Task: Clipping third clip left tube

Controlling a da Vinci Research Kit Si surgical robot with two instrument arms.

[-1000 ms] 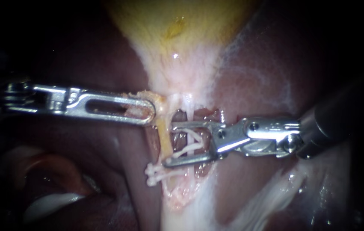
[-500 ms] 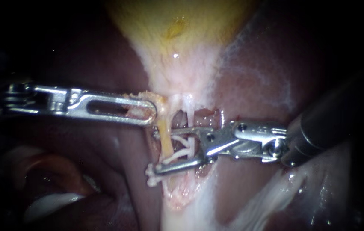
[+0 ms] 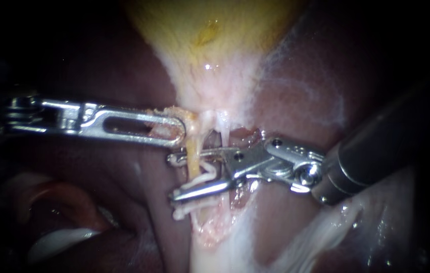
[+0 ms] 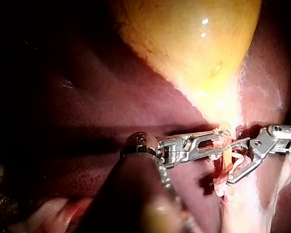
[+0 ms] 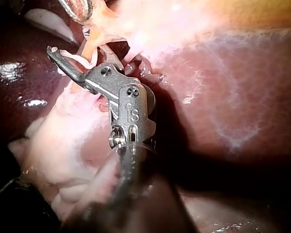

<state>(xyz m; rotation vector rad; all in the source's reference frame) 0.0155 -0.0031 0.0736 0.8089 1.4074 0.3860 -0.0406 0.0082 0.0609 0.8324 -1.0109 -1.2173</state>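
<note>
Endoscope view: left tube [image 3: 191,142], yellowish, running down from the narrow end of the gallbladder [image 3: 209,40], over dark red liver [image 3: 295,101]. Tube between the jaws of the right instrument [image 3: 172,177]: jaws apart, one above and one below the crossing point, both tips past the tube on its far side, clear gap between them. White clip [image 3: 203,177] inside that gap, just beside the tube; contact with both jaws not clear. Lower clip [image 3: 187,208], also white, across the tube just under the lower jaw. Right tube [image 3: 223,132], whitish, thinner, close beside the left one, passing behind the same jaws. Left instrument [image 3: 179,129] level, just above the right instrument's upper jaw, slotted jaws closed on pale tissue [image 3: 188,119] at the gallbladder's narrow end, right at the top of the left tube. Left wrist view: same layout, closed jaws pinching the tissue, spread jaws of the other instrument around the tube just ahead of them. Right wrist view: both jaws visible, one hooked tip beyond the tube, second jaw partly hidden by the tube.
</note>
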